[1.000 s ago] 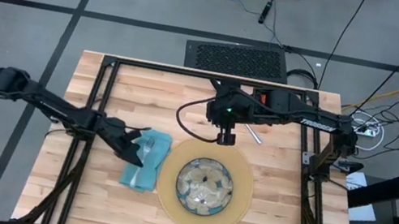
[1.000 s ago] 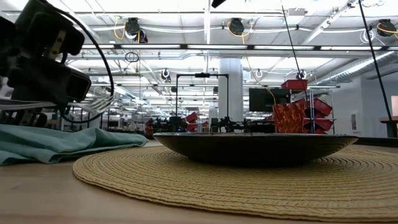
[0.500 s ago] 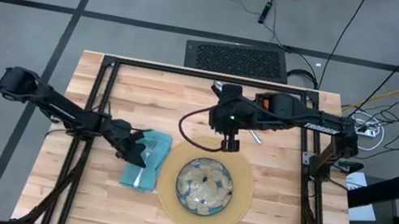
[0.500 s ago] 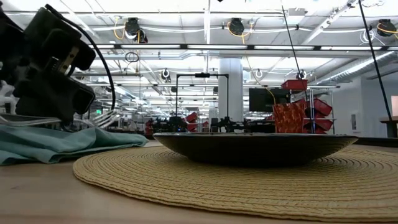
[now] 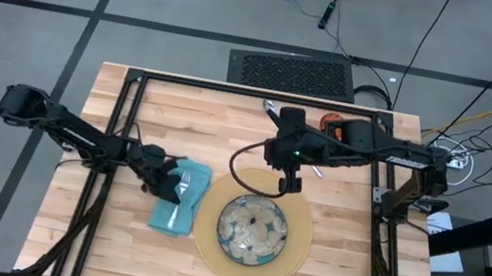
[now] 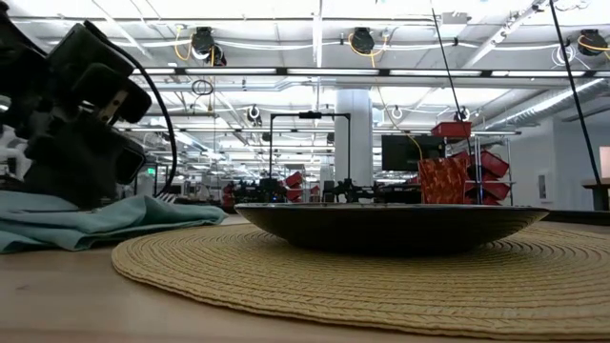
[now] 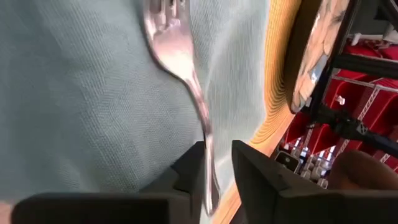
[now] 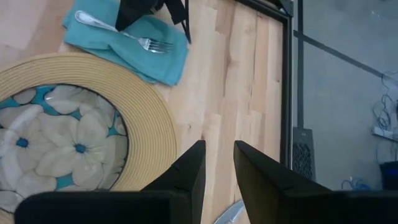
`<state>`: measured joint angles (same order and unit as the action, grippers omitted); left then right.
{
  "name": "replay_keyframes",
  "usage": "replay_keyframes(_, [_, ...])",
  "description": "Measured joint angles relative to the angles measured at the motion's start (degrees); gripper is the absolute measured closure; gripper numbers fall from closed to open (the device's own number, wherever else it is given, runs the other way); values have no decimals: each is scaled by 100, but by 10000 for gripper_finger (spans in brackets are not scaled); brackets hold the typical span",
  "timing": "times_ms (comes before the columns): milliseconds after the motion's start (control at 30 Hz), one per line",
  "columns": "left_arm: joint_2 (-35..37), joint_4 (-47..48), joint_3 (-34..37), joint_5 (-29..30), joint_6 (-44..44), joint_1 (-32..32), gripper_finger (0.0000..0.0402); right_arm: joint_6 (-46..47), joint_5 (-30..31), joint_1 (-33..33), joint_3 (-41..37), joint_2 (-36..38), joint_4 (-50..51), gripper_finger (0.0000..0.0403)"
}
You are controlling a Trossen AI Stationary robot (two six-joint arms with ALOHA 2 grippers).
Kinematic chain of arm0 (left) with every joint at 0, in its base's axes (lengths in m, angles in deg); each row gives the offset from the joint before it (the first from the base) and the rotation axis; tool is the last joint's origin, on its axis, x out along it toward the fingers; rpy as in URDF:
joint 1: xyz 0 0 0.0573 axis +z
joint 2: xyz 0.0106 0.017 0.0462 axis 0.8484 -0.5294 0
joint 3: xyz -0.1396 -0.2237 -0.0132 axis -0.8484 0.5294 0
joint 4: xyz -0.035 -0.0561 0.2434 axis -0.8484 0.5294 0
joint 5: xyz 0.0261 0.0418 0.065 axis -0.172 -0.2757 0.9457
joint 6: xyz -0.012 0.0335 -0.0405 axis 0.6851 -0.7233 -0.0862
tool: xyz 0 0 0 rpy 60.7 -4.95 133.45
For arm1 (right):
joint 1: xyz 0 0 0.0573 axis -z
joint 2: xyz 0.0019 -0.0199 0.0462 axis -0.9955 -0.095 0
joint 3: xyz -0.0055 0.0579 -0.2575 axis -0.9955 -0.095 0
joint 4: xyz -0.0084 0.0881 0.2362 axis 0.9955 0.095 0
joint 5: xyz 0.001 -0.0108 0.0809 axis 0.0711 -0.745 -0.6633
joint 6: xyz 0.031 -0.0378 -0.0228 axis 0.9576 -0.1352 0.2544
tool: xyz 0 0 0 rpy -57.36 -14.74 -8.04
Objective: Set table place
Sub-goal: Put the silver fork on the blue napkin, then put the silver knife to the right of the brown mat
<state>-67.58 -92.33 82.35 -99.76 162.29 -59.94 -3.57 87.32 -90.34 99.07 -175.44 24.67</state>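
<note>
Left gripper point(image 7: 214, 171): fingers just parted, fork point(image 7: 177, 62) released onto the napkin point(image 5: 181, 198); fork step looks done.
Plate point(image 5: 252, 229): empty, centred on the mat point(image 5: 291, 258), on the table point(image 5: 180, 111).
Right gripper point(image 8: 217, 163): fingers slightly apart, empty, above mat's far edge.

High view straight down on table point(image 5: 160, 108), low view level across mat point(image 6: 315, 276), wrist views close, sharing napkin point(image 8: 134, 53).
</note>
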Motion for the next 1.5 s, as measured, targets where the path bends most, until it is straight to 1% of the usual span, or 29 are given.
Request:
replay_keyframes(133, [2, 70, -4, -129, -51, 91, 320, 32, 67, -66, 0, 0, 22, 328])
replay_keyframes(333, [27, 136, -4, -400, -156, 246, 317, 202, 90, -71, 2, 26, 214, 328])
replay_keyframes(533, [423, 378, 8, -684, -298, 500, 317, 384, 100, -69, 0, 26, 414, 328])
replay_keyframes(633, [793, 826, -160, -794, -659, 730, 317, 500, 100, -69, 0, 26, 495, 328])
replay_keyframes(733, [1251, 1759, -612, -754, -1541, 982, 317, 562, 104, -46, -190, 46, 441, 328])
replay_keyframes(800, [1519, 2577, -1103, -583, -2324, 1151, 317, 580, 94, 14, -521, 105, 286, 328])
replay_keyframes(867, [1764, 3453, -1703, -280, -3114, 1287, 317, 622, 94, 127, -1005, 222, 47, 328])
replay_keyframes(933, [1921, 4265, -2348, 173, -3808, 1369, 318, 692, 96, 291, -1618, 409, -269, 328])
replay_keyframes(1033, [1991, 5085, -3227, 912, -4672, 1385, 318, 805, 95, 600, -2639, 737, -897, 328])
replay_keyframes(1133, [1991, 5521, -3959, 1558, -5395, 1351, 318, 911, 91, 996, -3534, 1092, -1349, 328])
replay_keyframes(1233, [1991, 5692, -4429, 2023, -6018, 1249, 318, 978, -37, 1392, -4286, 1471, -1743, 328])
replay_keyframes(1400, [1982, 5726, -4809, 2564, -6743, 1195, 318, 1050, -939, 2020, -5440, 2057, -2699, 328])
replay_keyframes(1500, [1985, 5843, -5055, 2965, -7131, 1195, 318, 1164, -1502, 2303, -6003, 2233, -3167, 328])
